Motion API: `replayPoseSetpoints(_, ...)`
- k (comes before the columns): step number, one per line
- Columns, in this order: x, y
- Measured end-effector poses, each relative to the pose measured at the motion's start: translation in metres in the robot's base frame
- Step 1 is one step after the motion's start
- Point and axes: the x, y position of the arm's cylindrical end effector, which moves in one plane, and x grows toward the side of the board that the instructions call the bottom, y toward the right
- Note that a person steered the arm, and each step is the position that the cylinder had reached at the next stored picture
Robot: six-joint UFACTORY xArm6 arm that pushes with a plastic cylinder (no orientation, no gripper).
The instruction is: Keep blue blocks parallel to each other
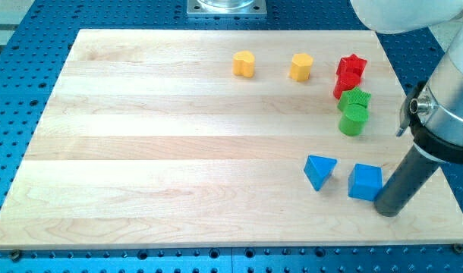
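Tip (388, 209) touching blue cube (365, 182) on view's right; blue triangle (319, 171) nearby.

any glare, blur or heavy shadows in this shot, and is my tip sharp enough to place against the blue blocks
Camera view: light is even and soft, with no glare on the wooden board and only faint shadows under the blocks. Camera view: the blue triangular block and blue cube are crisp. Camera view: my tip is sharp too, at the cube's right edge, though the white arm housing at the view's top right is cropped.
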Motion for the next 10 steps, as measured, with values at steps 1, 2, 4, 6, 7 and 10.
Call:
replayPoseSetpoints(1,0.008,-0.006)
replayPoseSetpoints(2,0.004,-0.018)
replayPoseSetpoints(4,-0.020,-0.022)
replayPoseSetpoints(6,-0.014,-0.019)
replayPoseSetpoints(7,-0.007,-0.065)
replayPoseSetpoints(10,-0.021,-0.071)
